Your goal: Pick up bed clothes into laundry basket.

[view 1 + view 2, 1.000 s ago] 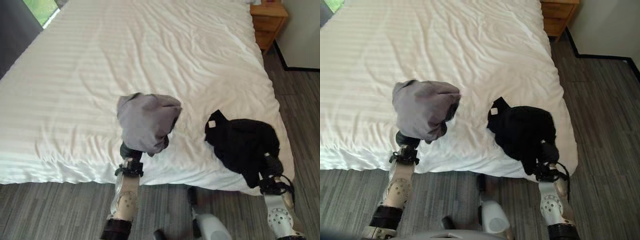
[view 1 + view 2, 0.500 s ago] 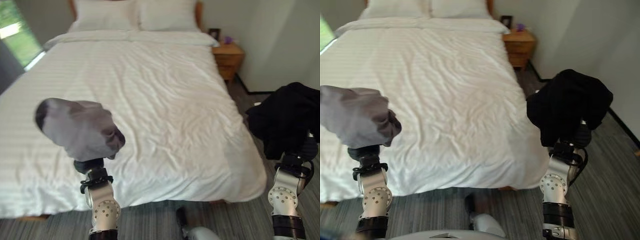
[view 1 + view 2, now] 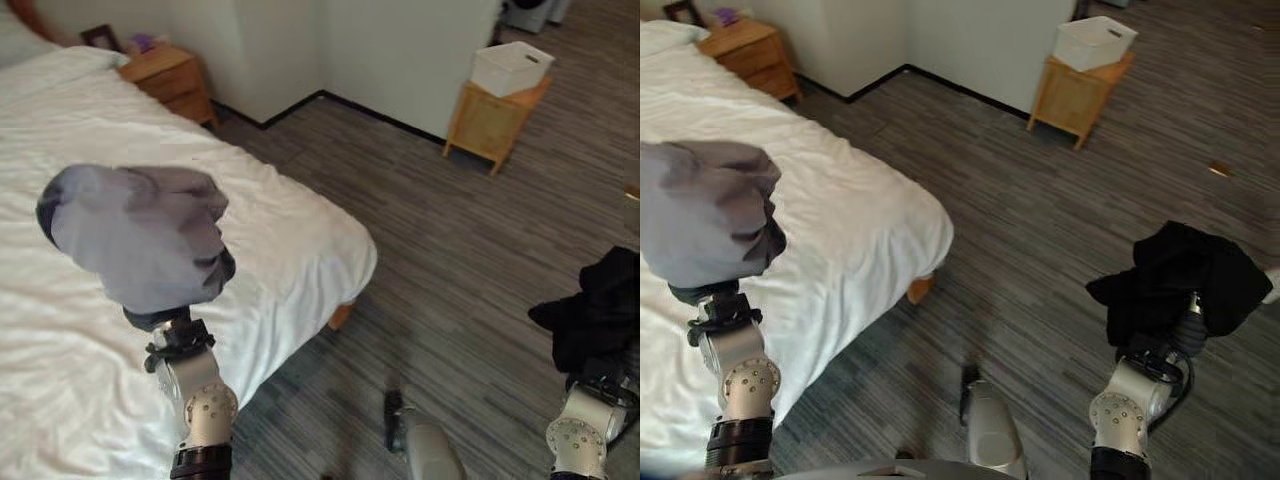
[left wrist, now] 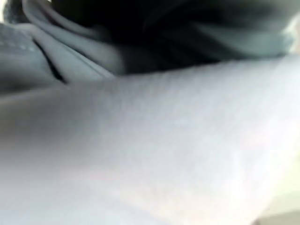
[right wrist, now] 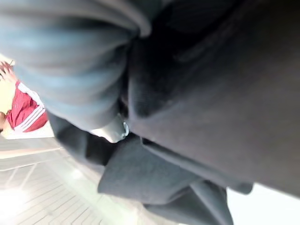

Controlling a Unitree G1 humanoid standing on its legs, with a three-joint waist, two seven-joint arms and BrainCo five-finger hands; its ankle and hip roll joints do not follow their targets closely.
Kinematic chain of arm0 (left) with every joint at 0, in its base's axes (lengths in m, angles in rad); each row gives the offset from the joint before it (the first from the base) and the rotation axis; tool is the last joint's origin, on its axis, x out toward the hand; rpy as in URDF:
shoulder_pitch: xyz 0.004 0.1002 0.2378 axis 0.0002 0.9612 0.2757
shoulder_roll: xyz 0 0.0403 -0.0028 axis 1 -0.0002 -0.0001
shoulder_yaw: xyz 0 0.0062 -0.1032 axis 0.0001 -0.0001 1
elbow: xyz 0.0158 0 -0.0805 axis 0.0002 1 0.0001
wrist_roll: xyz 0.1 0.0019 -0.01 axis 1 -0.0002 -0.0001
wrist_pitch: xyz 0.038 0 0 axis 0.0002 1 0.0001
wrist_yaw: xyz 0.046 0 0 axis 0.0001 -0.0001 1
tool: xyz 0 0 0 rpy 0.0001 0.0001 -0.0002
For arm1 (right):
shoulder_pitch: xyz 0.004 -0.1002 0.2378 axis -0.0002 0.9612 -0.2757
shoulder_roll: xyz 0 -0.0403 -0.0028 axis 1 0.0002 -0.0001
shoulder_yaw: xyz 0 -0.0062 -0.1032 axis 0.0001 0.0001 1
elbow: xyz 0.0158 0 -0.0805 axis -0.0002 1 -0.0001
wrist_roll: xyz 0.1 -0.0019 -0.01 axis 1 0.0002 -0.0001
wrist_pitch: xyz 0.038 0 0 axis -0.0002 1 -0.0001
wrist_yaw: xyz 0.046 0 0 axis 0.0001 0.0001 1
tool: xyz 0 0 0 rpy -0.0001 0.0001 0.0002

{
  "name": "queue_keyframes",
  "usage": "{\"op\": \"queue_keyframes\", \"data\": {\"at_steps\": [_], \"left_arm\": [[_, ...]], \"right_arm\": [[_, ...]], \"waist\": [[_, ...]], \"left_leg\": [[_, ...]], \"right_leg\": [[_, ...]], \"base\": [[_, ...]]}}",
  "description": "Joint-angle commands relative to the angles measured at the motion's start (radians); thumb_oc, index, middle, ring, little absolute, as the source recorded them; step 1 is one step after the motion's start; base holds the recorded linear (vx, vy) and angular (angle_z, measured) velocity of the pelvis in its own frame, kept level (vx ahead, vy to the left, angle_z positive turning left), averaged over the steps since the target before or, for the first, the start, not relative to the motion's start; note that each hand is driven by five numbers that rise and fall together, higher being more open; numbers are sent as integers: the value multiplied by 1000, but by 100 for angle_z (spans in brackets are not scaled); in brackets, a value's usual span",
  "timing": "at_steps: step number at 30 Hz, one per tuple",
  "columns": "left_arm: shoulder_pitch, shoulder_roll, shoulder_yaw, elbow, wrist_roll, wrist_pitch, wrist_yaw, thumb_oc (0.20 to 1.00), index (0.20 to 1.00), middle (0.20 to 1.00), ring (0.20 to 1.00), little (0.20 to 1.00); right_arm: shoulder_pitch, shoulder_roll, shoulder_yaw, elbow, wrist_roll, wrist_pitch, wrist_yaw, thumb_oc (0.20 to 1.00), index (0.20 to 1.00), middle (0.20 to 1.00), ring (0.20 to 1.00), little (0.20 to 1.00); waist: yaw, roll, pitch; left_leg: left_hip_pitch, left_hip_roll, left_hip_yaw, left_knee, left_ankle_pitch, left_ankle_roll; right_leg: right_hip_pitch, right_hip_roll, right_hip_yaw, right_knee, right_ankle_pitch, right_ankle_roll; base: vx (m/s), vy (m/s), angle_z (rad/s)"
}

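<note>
Bed clothes, 2 items, both off the bed as I see them from the head camera. Item 1: grey garment [image 3: 135,235], bunched and draped over my left hand [image 3: 152,318], raised above the white bed [image 3: 290,240] near its foot corner; the cloth hides the fingers, so I cannot tell whether they are clenched or released. Item 2: black garment [image 3: 1180,280], crumpled over my right hand [image 3: 1188,335], held above the grey striped floor [image 3: 1020,200], well apart from the bed; its grasp is likewise hidden under the cloth. Other entries: wooden nightstand [image 3: 165,80] beside the bed's head; white basket [image 3: 1095,42] standing on a small wooden side table [image 3: 1075,95] against the far wall.
</note>
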Motion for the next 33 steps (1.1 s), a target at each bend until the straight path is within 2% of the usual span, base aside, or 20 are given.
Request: {"op": "queue_keyframes", "data": {"at_steps": [1,3,4,5,7,8,9,10,11,12,13,14,16,17,20,23,28,29,31,33], "left_arm": [[1,138,40,-162,90,-19,-28,200,200,200,200,200],[-5,145,43,-173,91,-15,-28,200,200,200,200,200],[-5,147,42,-173,90,-15,-28,200,200,200,200,200],[-7,138,40,-166,79,-3,-36,200,200,200,200,200],[-16,124,25,-148,68,-3,-36,200,200,200,200,200],[-27,120,8,-144,59,-10,-35,200,200,200,200,200],[-28,120,7,-142,58,-12,-36,200,200,200,200,200],[-25,113,-14,-140,54,2,-52,200,200,200,200,200],[-25,113,-13,-139,53,2,-55,200,200,200,200,200],[-17,105,-28,-132,51,13,-60,200,200,200,200,200],[-10,94,-39,-123,53,18,-54,200,200,200,200,200],[-2,68,-53,-125,42,23,-45,200,200,200,200,200],[11,72,-41,-117,43,29,-49,200,200,200,200,200],[17,86,-41,-110,44,36,-60,200,200,200,200,200],[18,84,-32,-102,50,36,-55,200,200,200,200,200],[10,83,-24,-96,52,35,-51,200,200,200,200,200],[8,98,-25,-101,70,38,-43,200,200,200,200,200],[14,105,-17,-107,88,38,-39,200,200,200,200,200],[14,128,-14,-95,136,37,-18,200,200,200,200,200],[15,147,-16,-98,166,42,-4,200,200,200,200,200]], "right_arm": [[-91,-72,6,-70,-71,-26,35,200,200,200,200,200],[-102,-77,27,-78,-65,-16,30,200,200,200,200,200],[-101,-76,27,-78,-65,-17,30,200,200,200,200,200],[-82,-79,28,-76,-61,-4,35,200,200,200,200,200],[-45,-89,18,-73,-66,2,40,200,200,200,200,200],[-34,-98,21,-94,-65,5,43,200,200,200,200,200],[-32,-97,21,-97,-66,6,42,200,200,200,200,200],[-36,-112,43,-84,-59,12,43,200,200,200,200,200],[-39,-114,43,-79,-57,11,46,200,200,200,200,200],[-43,-127,65,-59,-57,19,45,200,200,200,200,200],[-48,-134,91,-43,-60,24,36,200,200,200,200,200],[-56,-119,110,-49,-30,30,37,200,200,200,200,200],[-43,-116,106,-49,-35,44,46,200,200,200,200,200],[-28,-131,110,-43,-52,53,55,200,200,200,200,200],[-32,-143,115,-35,-56,59,63,200,200,200,200,200],[-45,-150,116,-35,-61,60,62,200,200,200,200,200],[-57,-135,131,-49,-76,68,65,200,200,200,200,200],[-53,-125,143,-52,-92,82,66,200,200,200,200,200],[-64,-132,160,-51,-110,91,70,200,200,200,200,200],[-68,-126,168,-68,-123,96,67,200,200,200,200,200]], "waist": [[32,1,-47],[55,-24,-84],[61,-24,-82],[73,-37,-98],[55,-45,-96],[45,-49,-92],[47,-48,-91],[44,-60,-75],[49,-53,-70],[61,-52,-52],[84,-56,-34],[118,-61,-24],[125,-63,-29],[128,-54,-35],[156,-36,-27],[155,-27,-21],[157,-12,-48],[162,-5,-57],[166,-2,-47],[158,11,-26]], "left_leg": [[22,-52,-51,-130,91,-30],[21,-35,26,-129,96,-44],[26,-31,32,-128,96,-48],[23,-11,64,-113,102,-66],[22,25,71,-74,109,-88],[4,63,83,-10,115,-106],[-3,72,83,7,110,-111],[-41,140,85,176,166,-150],[-50,165,82,211,158,-165],[-72,179,37,275,190,-177],[-108,156,-40,319,236,-161],[-185,74,-214,303,201,-136],[-218,59,-268,220,202,-123],[-229,39,-297,110,198,-117],[-278,-15,-400,-15,281,-132],[-298,-19,-396,-43,316,-146],[-253,-61,-371,-36,252,-98],[-217,-79,-348,-44,228,-73],[-176,-98,-320,-57,207,-43],[-124,-103,-300,-76,182,-23]], "right_leg": [[94,-38,-17,-128,122,39],[181,-35,-78,-247,104,52],[191,-28,-76,-264,110,49],[216,2,-79,-364,87,47],[213,44,-22,-382,87,32],[215,60,-12,-392,77,23],[216,65,-13,-395,76,19],[251,103,10,-414,51,-14],[257,120,13,-420,50,-24],[275,147,41,-434,40,-45],[277,159,65,-444,53,-67],[290,156,115,-475,67,-67],[296,145,130,-489,75,-55],[309,142,136,-497,61,-53],[331,161,164,-515,55,-56],[348,164,164,-525,46,-56],[383,121,188,-479,-17,-43],[358,91,193,-379,-26,-24],[269,66,204,-192,54,5],[182,40,165,-38,149,22]], "base": [[-44,-113,-95],[-63,-195,-103],[-34,-253,-106],[13,-279,-107],[71,-375,-78],[64,-278,-33],[87,-392,-33],[58,-301,-29],[58,-350,-36],[-71,-160,-67],[-42,-150,-142],[13,-94,-195],[179,-19,-153],[252,38,-47],[253,53,-7],[152,23,-17],[360,178,-20],[319,202,-27],[337,213,-30],[283,156,-58]]}}
